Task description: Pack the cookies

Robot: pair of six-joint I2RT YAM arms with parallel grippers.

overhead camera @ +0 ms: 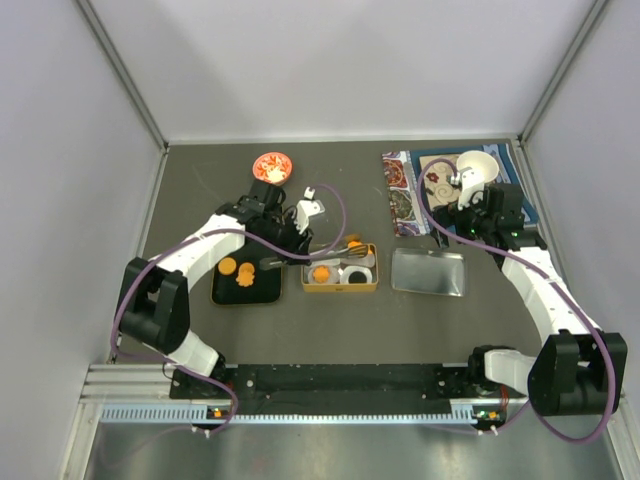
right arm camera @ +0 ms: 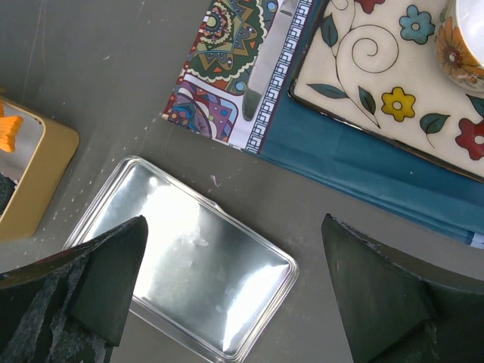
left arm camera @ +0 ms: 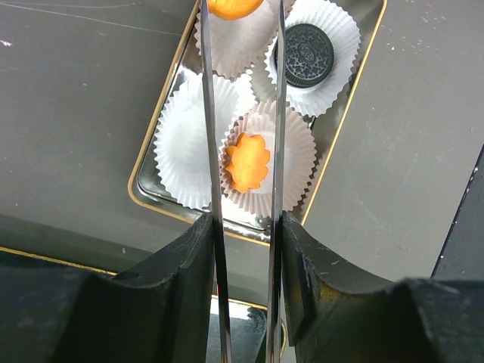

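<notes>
A gold tin point(overhead camera: 372, 284) lined with white paper cups stands mid-table. One flower-shaped orange cookie point(left arm camera: 248, 162) lies flat in a paper cup point(left arm camera: 296, 151), and a second orange cookie point(left arm camera: 234, 6) sits in a cup at the view's top edge. Three more cookies point(overhead camera: 228, 266) rest on a black plate point(overhead camera: 262, 293) left of the tin. My left gripper point(left arm camera: 246, 227) is shut on thin metal tongs point(left arm camera: 214, 151), whose two blades straddle the flower cookie without touching it. My right gripper point(right arm camera: 234, 223) hangs open above the tin's silver lid point(right arm camera: 189, 257), holding nothing.
A dark sandwich cookie point(left arm camera: 304, 54) sits in another cup of the tin. A small red bowl point(overhead camera: 272, 166) stands at the back left. A patterned placemat point(right arm camera: 227, 68) with a floral tray point(right arm camera: 378, 76) and a white cup point(overhead camera: 478, 168) lies at the back right.
</notes>
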